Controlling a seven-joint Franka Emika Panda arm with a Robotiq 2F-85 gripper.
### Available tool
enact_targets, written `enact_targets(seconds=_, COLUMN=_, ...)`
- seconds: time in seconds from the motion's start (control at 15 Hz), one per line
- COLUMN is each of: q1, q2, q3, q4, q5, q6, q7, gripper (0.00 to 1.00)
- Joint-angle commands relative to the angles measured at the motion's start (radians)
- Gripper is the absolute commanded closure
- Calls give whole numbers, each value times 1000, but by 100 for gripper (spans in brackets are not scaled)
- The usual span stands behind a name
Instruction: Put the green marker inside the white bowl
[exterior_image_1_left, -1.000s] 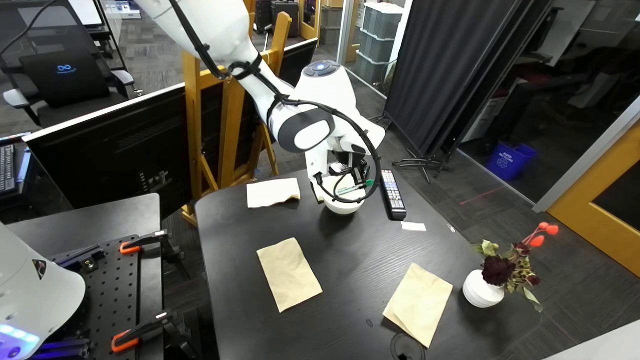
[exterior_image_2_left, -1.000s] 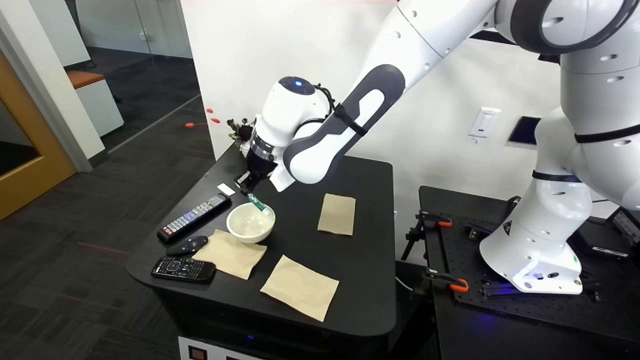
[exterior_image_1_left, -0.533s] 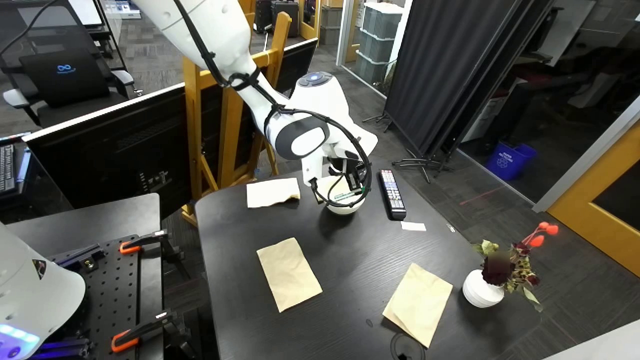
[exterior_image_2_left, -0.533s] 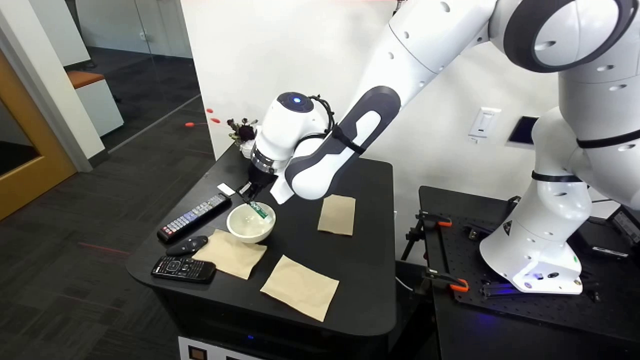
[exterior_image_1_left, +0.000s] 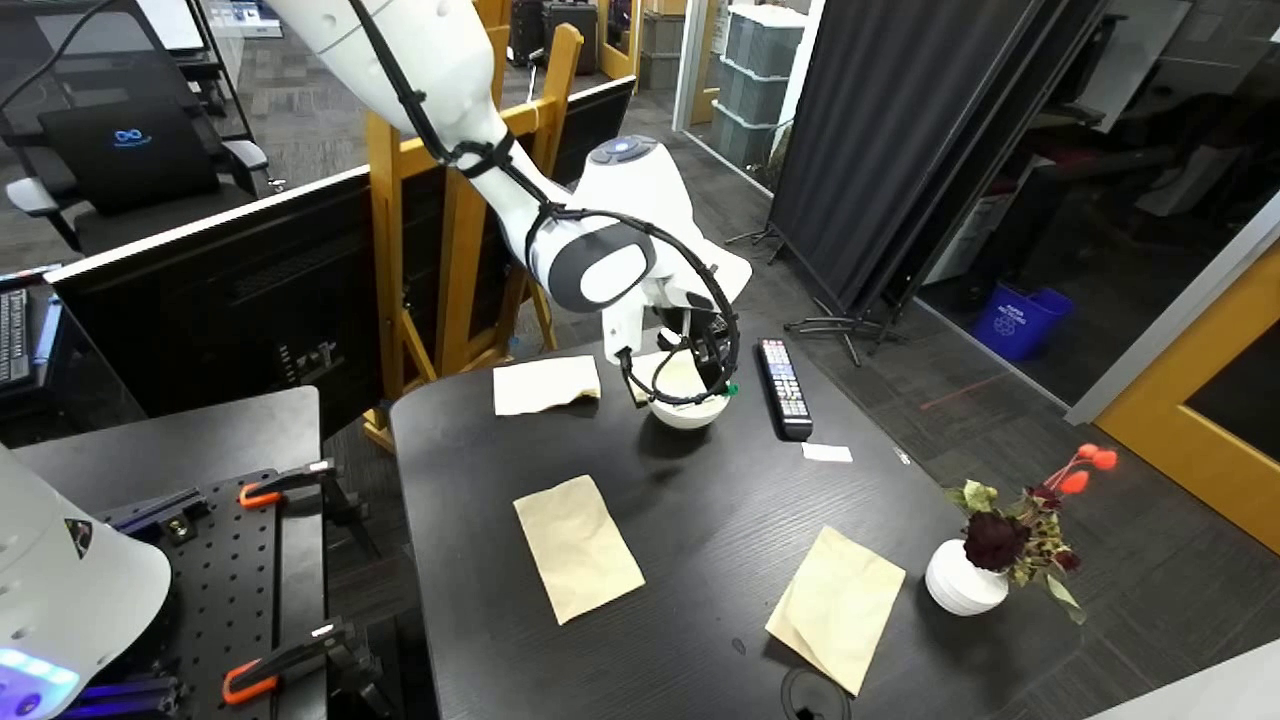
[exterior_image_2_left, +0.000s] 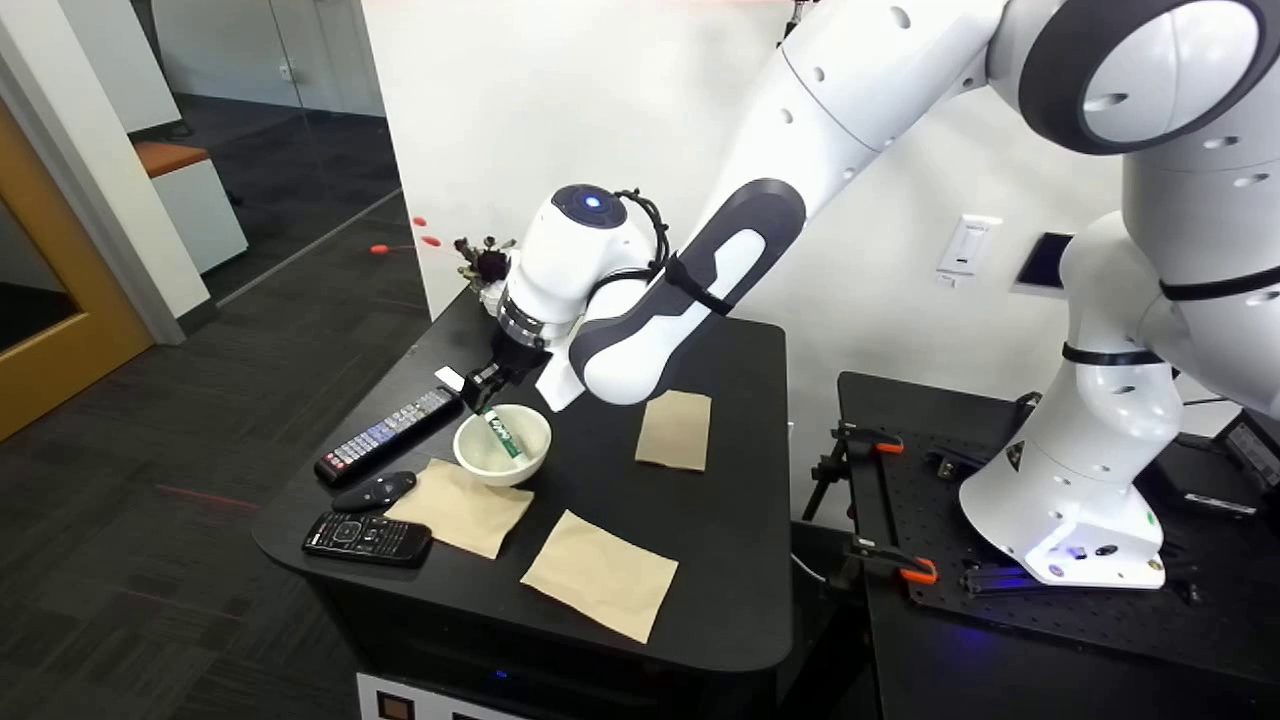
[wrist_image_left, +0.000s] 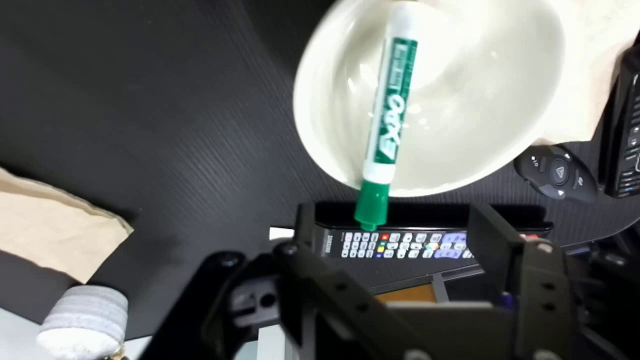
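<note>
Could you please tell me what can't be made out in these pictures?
Wrist view: part of the white bowl, cut off by the top edge.
Wrist view: some buttons of the long remote, hidden by the pincer.
In an exterior view: most of the green marker, apparently hidden by the bowl wall and cable.
In an exterior view: part of the flower pot, hidden by the arm.

In the wrist view, the bowl is cut off by the top edge, a black remote by the right edge; fingers hide part of the long remote. In an exterior view, much of the marker, mid-frame, is hidden.
</note>
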Motion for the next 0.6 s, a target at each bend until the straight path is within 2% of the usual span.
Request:
enact_targets(seconds=0.0, q1=29, q2=-20, q3=-29, q4=-37, q5=3, q6=44, q7=36, gripper=0)
enact_targets(seconds=0.2, q1=36, q2=-19, q3=-34, q4=-45, q5=10, q6=55, q7=36, gripper=0)
enact_targets(seconds=0.27, q1=8, q2=0, q3=-10, q4=-9, q5=4, q6=21, q7=4, gripper=0)
enact_targets(seconds=0.53, q1=7, q2=3, q3=-9, q4=-9, q5=4, q6=22, q7=2, gripper=0)
